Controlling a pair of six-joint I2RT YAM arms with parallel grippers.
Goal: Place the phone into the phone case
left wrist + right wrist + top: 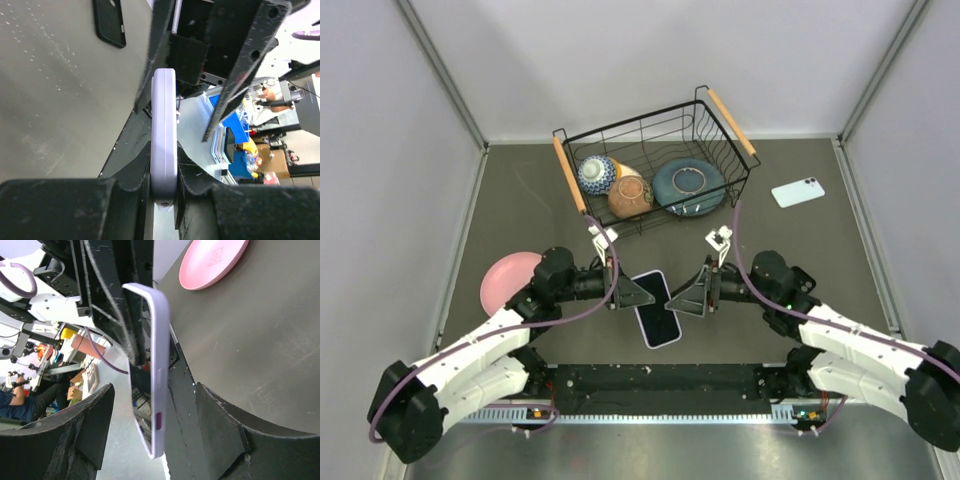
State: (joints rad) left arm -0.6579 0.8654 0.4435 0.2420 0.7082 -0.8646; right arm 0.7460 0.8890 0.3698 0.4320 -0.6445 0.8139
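Note:
The phone (658,312), its glossy black screen up, is held in the pale lavender phone case (673,343), whose rim frames it, above the table's near middle. My left gripper (632,293) is shut on the case's left side. In the left wrist view the case (164,125) shows edge-on, pinched between my gripper's (164,186) pads. My right gripper (696,297) is open at the case's right side. In the right wrist view the case edge (161,365) stands between the spread fingers of that gripper (154,390), touching neither.
A black wire basket (725,120) with wooden handles holds bowls and a blue plate at the back. A pale blue phone (797,191) lies at the far right. A pink plate (508,280) sits at the left (212,260). A black handset (109,22) lies on the table.

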